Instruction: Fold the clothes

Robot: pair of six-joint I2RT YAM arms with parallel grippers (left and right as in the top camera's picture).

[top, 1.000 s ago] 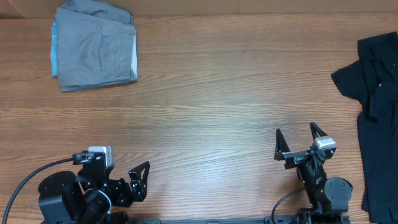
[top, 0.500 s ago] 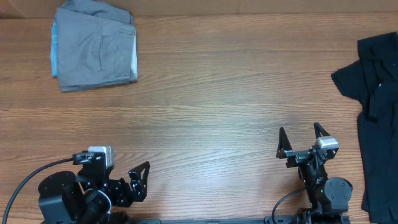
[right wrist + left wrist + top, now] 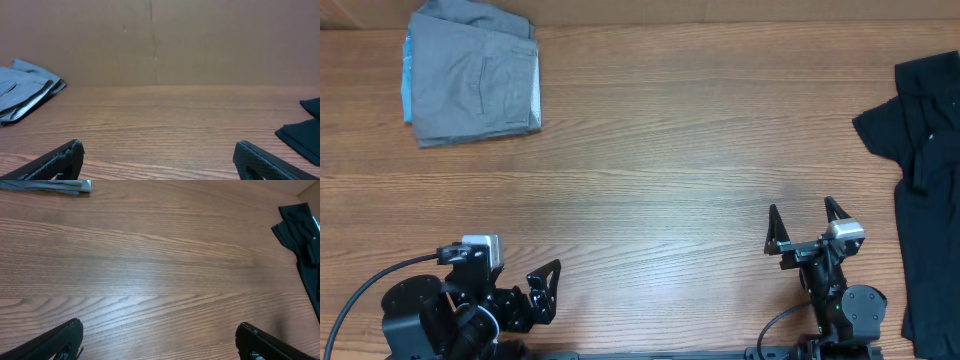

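A folded grey garment lies at the table's far left corner; it also shows in the right wrist view and as a sliver in the left wrist view. A crumpled black garment lies unfolded along the right edge, seen too in the left wrist view and the right wrist view. My left gripper is open and empty at the near left edge. My right gripper is open and empty at the near right, left of the black garment.
The wooden table spreads between the two garments. A brown wall stands behind the table's far edge. Both arm bases sit at the near edge.
The right gripper shifted very slightly to the right and nearer between one second ago and half a second ago. Nothing has moved since.
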